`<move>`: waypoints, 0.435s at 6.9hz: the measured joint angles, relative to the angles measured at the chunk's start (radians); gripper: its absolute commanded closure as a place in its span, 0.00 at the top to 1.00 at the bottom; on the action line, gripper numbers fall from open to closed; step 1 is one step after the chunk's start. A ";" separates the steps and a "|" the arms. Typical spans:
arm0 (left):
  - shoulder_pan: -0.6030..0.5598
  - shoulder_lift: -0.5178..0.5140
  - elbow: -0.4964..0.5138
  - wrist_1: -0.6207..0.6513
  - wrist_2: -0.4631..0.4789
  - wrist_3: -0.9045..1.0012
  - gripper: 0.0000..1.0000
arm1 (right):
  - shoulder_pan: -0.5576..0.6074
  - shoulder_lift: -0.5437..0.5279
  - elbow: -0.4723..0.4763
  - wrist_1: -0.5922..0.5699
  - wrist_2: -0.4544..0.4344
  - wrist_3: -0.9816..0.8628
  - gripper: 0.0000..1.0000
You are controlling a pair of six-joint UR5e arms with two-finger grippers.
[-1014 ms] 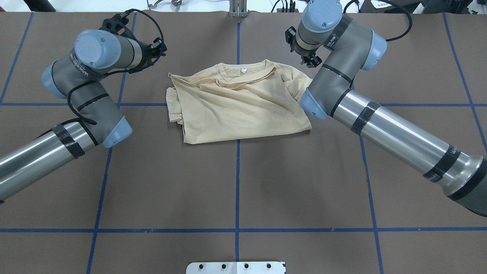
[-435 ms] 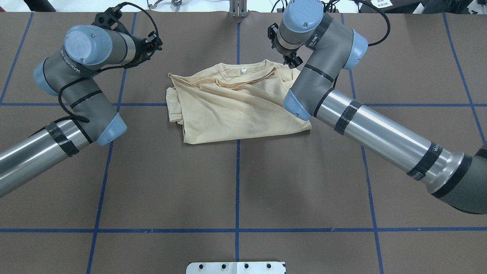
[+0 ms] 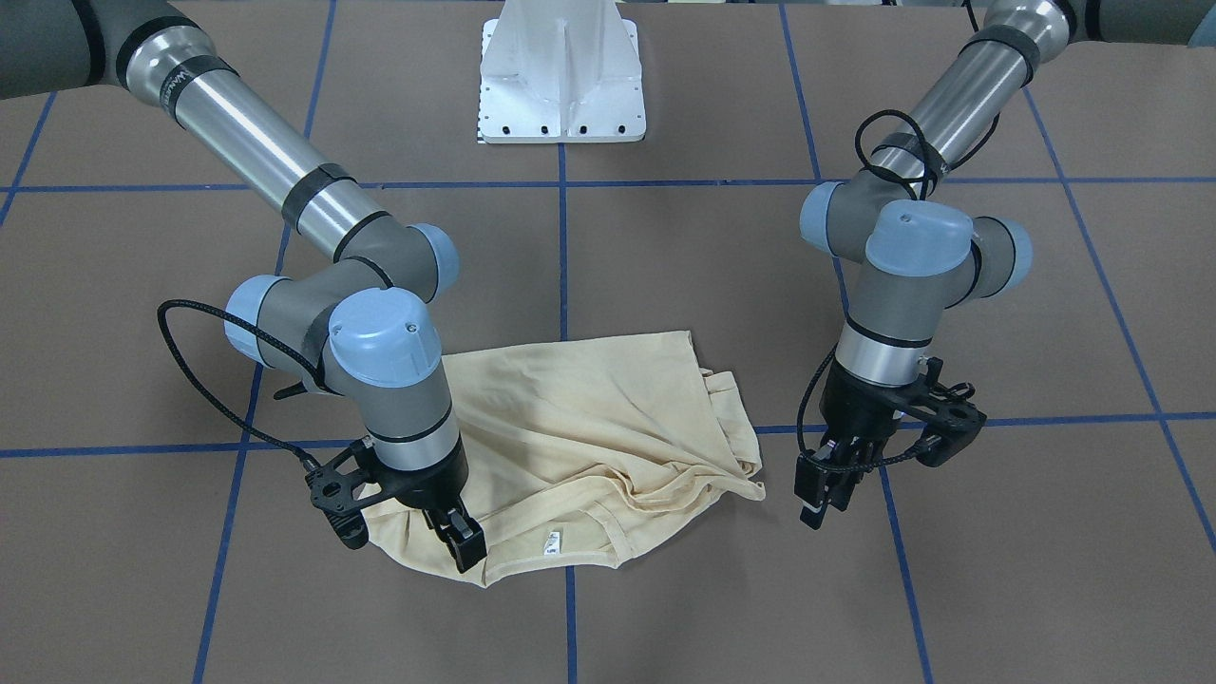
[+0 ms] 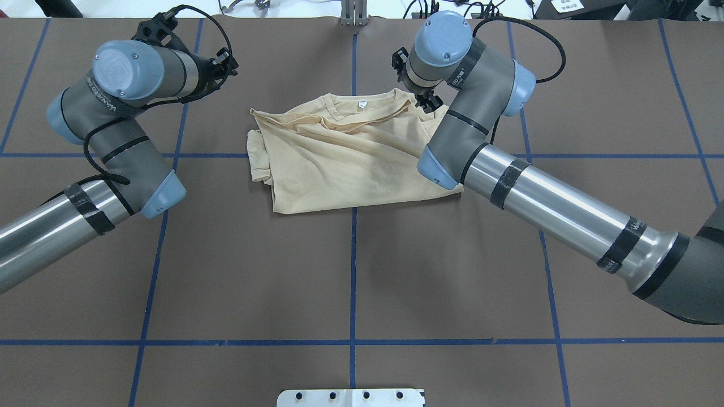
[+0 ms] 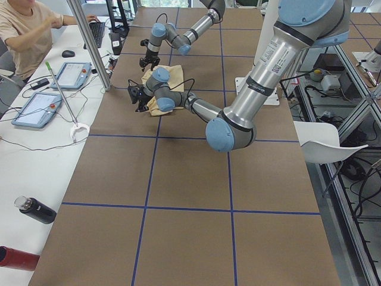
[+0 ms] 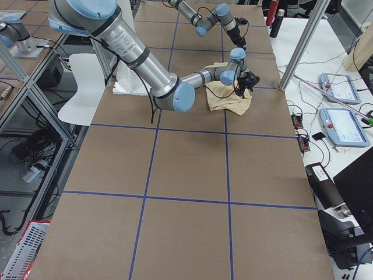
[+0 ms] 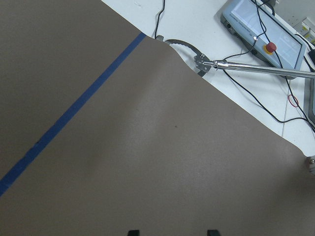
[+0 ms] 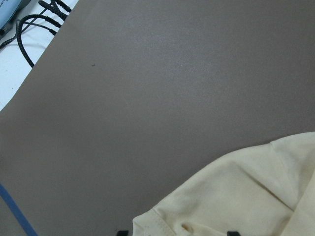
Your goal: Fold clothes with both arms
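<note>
Bright, even light from above fills every view. Shadows on the table (image 4: 237, 271) are soft and faint; one dim band lies just ahead of the jaws of the left gripper (image 7: 171, 232). Glare streaks the right arm (image 4: 560, 206). Both wrist views look slightly grainy.

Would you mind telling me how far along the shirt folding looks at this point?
Done: the T-shirt lies with its sides folded in, a rough, wrinkled rectangle. In hand: the right gripper, open, hangs over its collar-side corner; the left gripper, open, hangs over bare table. Left: probably gripping and the final folds.
</note>
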State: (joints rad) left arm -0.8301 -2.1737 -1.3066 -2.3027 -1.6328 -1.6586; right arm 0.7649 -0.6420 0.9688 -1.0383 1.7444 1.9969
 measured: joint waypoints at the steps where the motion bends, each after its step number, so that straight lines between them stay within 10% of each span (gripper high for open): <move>1: 0.000 0.001 0.000 0.000 0.001 0.000 0.55 | -0.006 0.002 -0.004 0.002 -0.008 0.000 0.67; 3: 0.000 0.003 0.001 0.000 0.002 0.000 0.55 | -0.010 0.002 -0.010 0.003 -0.013 0.000 0.65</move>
State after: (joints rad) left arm -0.8299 -2.1710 -1.3056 -2.3025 -1.6310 -1.6583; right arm 0.7547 -0.6396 0.9590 -1.0355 1.7310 1.9972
